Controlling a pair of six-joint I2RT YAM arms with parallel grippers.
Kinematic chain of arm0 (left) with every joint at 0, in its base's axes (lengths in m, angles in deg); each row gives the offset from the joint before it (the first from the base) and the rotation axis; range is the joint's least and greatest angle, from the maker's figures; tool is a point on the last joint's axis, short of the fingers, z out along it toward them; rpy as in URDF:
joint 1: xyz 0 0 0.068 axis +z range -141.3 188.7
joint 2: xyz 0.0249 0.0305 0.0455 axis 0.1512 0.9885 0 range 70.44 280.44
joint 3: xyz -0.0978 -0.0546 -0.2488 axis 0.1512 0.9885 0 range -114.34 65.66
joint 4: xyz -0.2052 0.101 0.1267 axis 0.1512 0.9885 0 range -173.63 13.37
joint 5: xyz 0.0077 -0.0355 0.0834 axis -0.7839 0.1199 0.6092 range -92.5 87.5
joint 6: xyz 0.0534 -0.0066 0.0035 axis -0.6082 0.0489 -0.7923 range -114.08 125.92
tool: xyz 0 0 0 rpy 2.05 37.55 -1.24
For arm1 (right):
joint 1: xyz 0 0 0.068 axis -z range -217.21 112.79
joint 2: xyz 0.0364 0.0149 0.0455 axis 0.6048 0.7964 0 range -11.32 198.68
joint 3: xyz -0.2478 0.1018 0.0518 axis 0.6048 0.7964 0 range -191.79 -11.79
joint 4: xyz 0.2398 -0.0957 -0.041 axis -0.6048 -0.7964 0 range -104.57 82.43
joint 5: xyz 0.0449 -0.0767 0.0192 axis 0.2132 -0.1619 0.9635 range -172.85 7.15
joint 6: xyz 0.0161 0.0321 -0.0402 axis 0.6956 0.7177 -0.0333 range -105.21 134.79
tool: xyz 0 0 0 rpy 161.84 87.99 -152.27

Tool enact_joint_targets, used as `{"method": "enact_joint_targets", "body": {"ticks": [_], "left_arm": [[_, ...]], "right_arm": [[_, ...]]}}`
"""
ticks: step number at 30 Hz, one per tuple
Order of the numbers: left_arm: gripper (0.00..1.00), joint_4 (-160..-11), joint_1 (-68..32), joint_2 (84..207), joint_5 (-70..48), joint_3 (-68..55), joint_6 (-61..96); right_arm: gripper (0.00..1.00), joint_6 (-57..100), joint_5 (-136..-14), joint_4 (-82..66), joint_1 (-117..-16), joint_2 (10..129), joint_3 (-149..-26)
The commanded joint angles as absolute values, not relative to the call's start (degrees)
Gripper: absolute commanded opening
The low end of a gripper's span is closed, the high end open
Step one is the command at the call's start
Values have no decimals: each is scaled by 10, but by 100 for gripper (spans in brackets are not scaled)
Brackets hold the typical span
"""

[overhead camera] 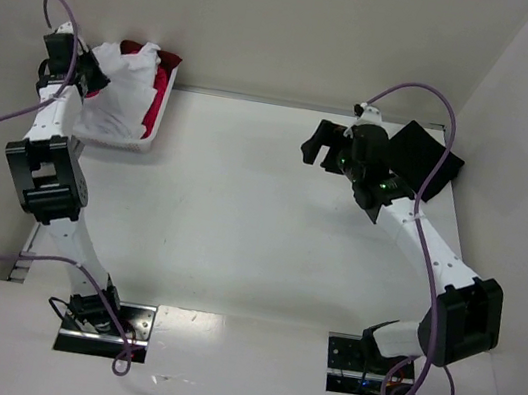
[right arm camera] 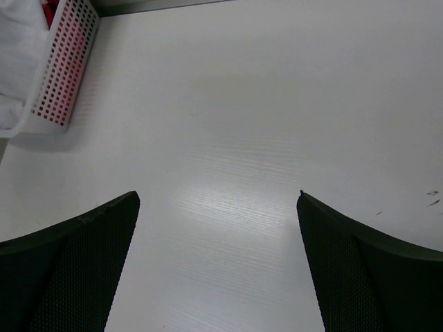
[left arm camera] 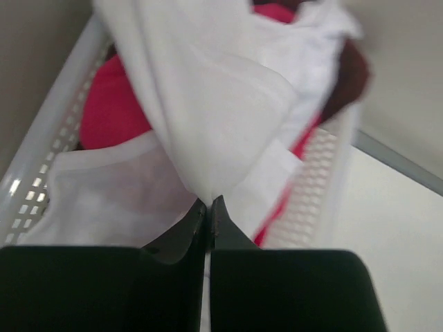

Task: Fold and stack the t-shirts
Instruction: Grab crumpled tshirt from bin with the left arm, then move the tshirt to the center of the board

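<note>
The white t-shirt (overhead camera: 118, 97) is your starting point. It lies heaped on top of the basket (overhead camera: 160, 119) at the far left rear of the table (overhead camera: 239, 224). The pink t-shirt (overhead camera: 156, 98) is under it and the dark red t-shirt (overhead camera: 168, 61) shows at the back rim. Your left gripper (overhead camera: 89, 77) is at the basket's left side with its fingers pinched together on a fold of the white cloth.

Moving right, nothing has been laid out in the middle of the table. Your right gripper (overhead camera: 325, 147) hangs above it with its jaws spread wide and nothing between them. At the far right rear a flat, dark, squarish shape looks like the black t-shirt (overhead camera: 416, 147), folded and set down. If so, I judge one shirt done and three to go, with the white one just being drawn out.

The views differ in what they give you:
- **Overhead view:** Only this one shows both arms and the black shirt.
- **Left wrist view:** It confirms the grip. The white cloth (left arm camera: 228, 104) funnels down into the closed tips of the left gripper (left arm camera: 209, 202), with pink (left arm camera: 114, 111) behind it and a blurred dark patch at the upper right.
- **Right wrist view:** It shows the right gripper (right arm camera: 217, 199) over bare tabletop, with the basket's slatted wall (right arm camera: 62, 69) in one corner.
</note>
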State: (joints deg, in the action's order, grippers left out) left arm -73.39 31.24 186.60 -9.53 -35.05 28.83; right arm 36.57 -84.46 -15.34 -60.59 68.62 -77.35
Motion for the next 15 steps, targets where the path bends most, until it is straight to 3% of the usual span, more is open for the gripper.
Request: {"method": "enact_joint_targets", "body": {"ticks": [1, 5, 9, 15], "left_arm": [[0, -726, 266, 1745, -203, -392, 270], [0, -630, 163, 1686, -188, -474, 224], [0, -542, -10, 1642, -136, -562, 210], [0, -523, -148, 1576, -127, -535, 237]], "right_arm": [[100, 375, -852, -127, -610, 634, -805], [100, 375, -864, -146, -610, 594, -830], [100, 381, -862, -165, -589, 543, -860], [100, 393, -864, -192, -559, 466, -866]]}}
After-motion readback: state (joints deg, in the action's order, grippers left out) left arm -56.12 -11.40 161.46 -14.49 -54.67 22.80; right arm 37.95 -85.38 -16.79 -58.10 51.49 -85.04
